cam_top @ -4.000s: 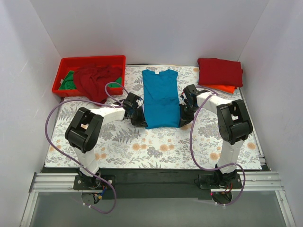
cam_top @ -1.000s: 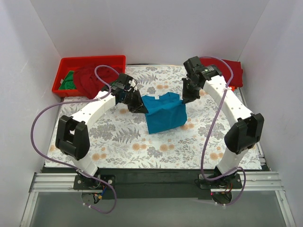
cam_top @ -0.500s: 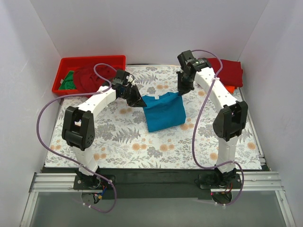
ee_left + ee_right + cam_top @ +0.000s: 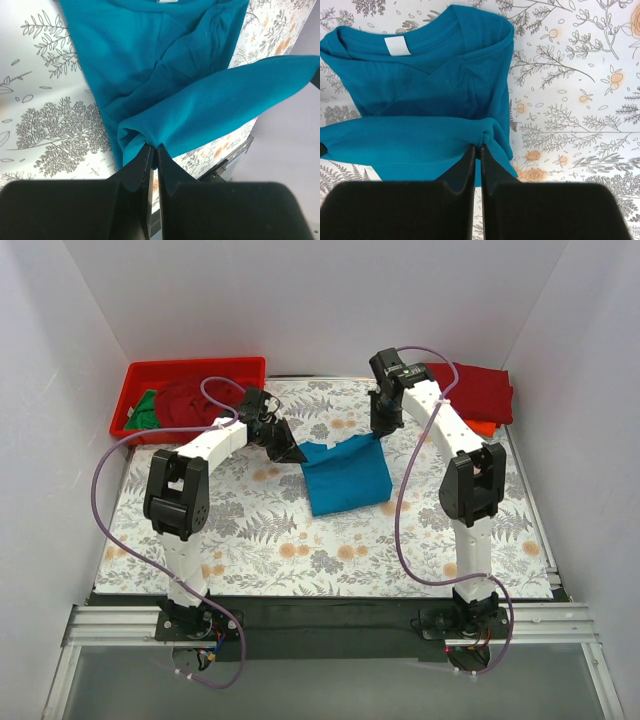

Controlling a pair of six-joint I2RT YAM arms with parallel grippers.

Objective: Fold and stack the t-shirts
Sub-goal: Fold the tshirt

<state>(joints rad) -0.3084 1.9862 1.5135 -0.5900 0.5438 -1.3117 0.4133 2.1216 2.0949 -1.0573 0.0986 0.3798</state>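
Scene: A teal t-shirt (image 4: 345, 475) is pictured mid-fold at the centre of the floral worktop (image 4: 300, 550), its free end held raised over the collar half.
Left gripper (image 4: 153, 147): The jaws are pinched tight on one corner of the raised end, with cloth bunched between them.
Right gripper (image 4: 477, 148): The jaws are likewise closed on the opposite corner, well above the lower layer.
Collar: The neckline and its white label (image 4: 397, 46) are left exposed on the worktop beneath the lifted fold, and the lower layer is creased.
Finished stack: A folded red t-shirt (image 4: 465, 390) is laid on an orange one (image 4: 470, 427) at the far right corner.
Waiting pile: A crumpled red garment (image 4: 200, 405) and a green garment (image 4: 145, 412) are kept in the red bin (image 4: 190, 368) at far left.
Risk: A skewed fold is likely if the two corners are set down unevenly or released at different heights. The edge could be dropped short of the collar should either thin pinch slip. Creases in the lower layer may be trapped, leaving a lumpy bundle for stacking.
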